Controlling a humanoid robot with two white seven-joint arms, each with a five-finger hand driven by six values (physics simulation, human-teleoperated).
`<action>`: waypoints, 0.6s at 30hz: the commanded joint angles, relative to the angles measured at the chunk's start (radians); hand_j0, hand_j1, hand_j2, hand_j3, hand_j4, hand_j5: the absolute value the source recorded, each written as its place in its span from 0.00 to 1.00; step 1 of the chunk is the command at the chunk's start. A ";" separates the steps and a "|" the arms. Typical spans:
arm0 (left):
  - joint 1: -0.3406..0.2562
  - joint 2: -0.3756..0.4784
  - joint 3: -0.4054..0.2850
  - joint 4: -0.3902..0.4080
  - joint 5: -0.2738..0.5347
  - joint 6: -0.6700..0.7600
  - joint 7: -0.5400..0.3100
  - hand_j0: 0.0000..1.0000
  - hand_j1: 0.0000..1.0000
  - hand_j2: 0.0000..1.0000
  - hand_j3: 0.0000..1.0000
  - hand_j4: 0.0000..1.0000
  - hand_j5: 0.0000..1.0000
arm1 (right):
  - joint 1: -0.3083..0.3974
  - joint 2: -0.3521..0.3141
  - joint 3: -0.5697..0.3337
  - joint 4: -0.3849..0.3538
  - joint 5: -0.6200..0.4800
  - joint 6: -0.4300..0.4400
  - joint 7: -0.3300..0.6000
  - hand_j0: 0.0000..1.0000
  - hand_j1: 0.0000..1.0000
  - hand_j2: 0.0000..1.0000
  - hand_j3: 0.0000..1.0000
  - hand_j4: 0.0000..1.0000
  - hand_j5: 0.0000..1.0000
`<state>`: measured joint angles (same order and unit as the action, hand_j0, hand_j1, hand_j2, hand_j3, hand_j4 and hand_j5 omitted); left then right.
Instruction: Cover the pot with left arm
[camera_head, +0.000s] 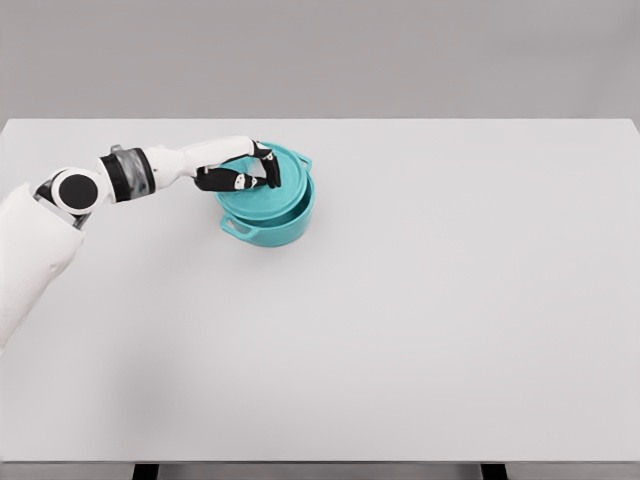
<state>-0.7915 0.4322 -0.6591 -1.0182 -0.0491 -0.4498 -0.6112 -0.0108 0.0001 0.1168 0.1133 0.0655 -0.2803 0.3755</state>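
The teal pot (268, 222) and its lid (285, 180) look smooth and matt, like enamel or plastic; the table (420, 300) is a flat, matt pale grey surface; the left hand (240, 175) shows glossy white shells with black finger segments.

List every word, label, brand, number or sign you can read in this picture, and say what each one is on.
None: no readable text anywhere.
The teal pot, its lid, the left hand and the white table all appear plain.
Small light marks on the hand's dark fingers are too small to read.
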 joint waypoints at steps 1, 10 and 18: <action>0.000 -0.004 0.001 0.001 0.006 0.003 0.000 0.42 0.42 0.42 0.42 0.42 0.42 | 0.000 0.000 0.000 -0.001 0.000 0.000 0.000 1.00 1.00 1.00 1.00 1.00 1.00; 0.002 -0.006 -0.004 0.001 0.006 0.003 0.000 0.42 0.42 0.42 0.42 0.42 0.42 | 0.000 0.000 0.000 0.000 0.000 0.000 0.000 1.00 1.00 1.00 1.00 1.00 1.00; 0.009 -0.006 -0.004 0.000 0.008 0.003 0.000 0.42 0.42 0.42 0.42 0.42 0.42 | 0.000 0.000 0.000 0.000 0.000 0.000 0.000 1.00 1.00 1.00 1.00 1.00 1.00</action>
<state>-0.7808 0.4261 -0.6584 -1.0178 -0.0347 -0.4434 -0.6025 -0.0107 0.0001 0.1167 0.1130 0.0654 -0.2803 0.3755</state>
